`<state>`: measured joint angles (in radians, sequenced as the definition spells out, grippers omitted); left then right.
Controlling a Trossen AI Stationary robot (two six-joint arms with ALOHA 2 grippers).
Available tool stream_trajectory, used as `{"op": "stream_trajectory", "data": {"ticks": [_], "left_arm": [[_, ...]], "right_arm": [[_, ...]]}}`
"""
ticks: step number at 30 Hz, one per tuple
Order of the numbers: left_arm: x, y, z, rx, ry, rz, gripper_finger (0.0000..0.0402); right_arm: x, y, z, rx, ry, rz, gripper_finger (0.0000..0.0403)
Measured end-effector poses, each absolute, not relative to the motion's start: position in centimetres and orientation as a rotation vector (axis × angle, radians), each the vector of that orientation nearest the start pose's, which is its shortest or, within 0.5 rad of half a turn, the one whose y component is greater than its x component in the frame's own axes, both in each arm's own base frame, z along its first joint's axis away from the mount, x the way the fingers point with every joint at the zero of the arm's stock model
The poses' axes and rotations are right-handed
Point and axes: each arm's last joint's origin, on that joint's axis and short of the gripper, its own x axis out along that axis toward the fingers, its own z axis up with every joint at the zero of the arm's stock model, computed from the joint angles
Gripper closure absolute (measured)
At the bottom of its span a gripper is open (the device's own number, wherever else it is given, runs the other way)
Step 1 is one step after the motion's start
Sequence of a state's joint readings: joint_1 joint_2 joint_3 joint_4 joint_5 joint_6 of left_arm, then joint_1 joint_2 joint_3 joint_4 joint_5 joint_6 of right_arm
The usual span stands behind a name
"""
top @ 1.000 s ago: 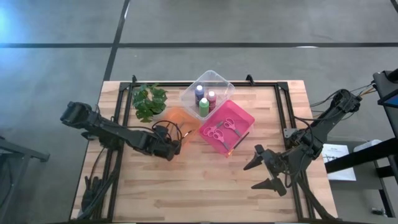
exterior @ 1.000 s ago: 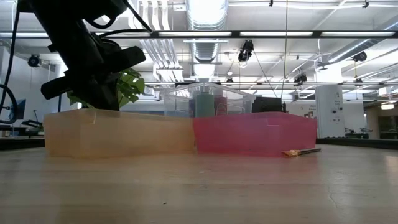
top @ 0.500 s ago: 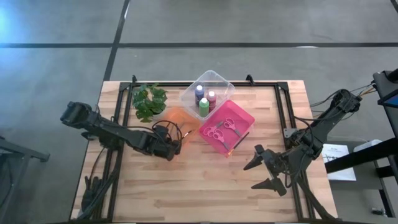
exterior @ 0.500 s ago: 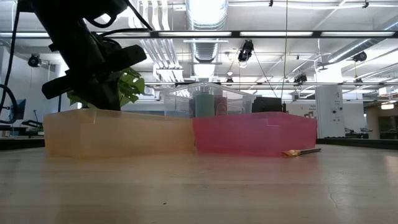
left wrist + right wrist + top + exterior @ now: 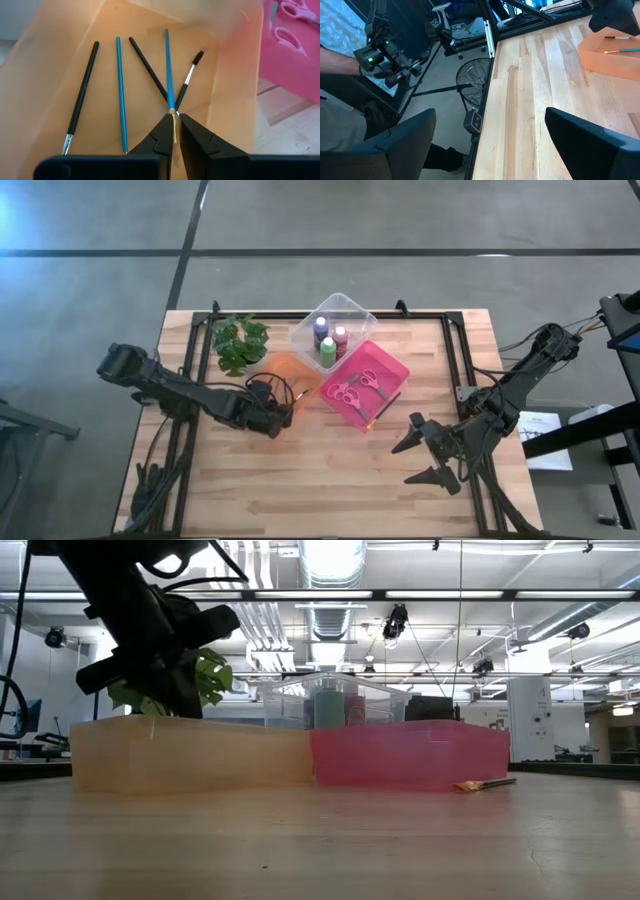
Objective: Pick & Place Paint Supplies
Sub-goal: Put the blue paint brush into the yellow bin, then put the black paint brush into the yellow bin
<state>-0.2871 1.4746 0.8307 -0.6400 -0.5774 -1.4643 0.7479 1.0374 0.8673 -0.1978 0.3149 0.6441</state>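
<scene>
Left claw (image 5: 174,119): I hold it over the orange tray (image 5: 283,370), tips clamped on a blue paintbrush (image 5: 168,65).
4 more brushes (image 5: 80,95) lie in that tray; 1 brush (image 5: 487,784) on worktop (image 5: 330,470) beside pink tray (image 5: 385,385).
Scissors (image 5: 360,385): in pink tray.
3 paint bottles (image 5: 328,350): in clear tray (image 5: 350,310).
Right claw (image 5: 432,452): fingers wide apart, holding nothing, parked nr worktop's right edge.
</scene>
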Motion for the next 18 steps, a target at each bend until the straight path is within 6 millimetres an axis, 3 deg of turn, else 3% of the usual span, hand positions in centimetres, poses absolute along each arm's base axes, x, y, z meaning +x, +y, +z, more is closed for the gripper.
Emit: {"op": "stream_trajectory", "data": {"ticks": [10, 18], "left_arm": [[24.9, -5.7, 18.2, -0.732, 0.693, 0.974, 0.0296], [26.4, -6.0, 20.5, -0.616, 0.665, 0.874, 0.0286]], "right_arm": [[17.2, 14.7, 31.4, 0.445, 0.443, 0.306, 0.0033], [17.1, 14.6, 30.9, 0.473, 0.484, 0.278, 0.0033]]}}
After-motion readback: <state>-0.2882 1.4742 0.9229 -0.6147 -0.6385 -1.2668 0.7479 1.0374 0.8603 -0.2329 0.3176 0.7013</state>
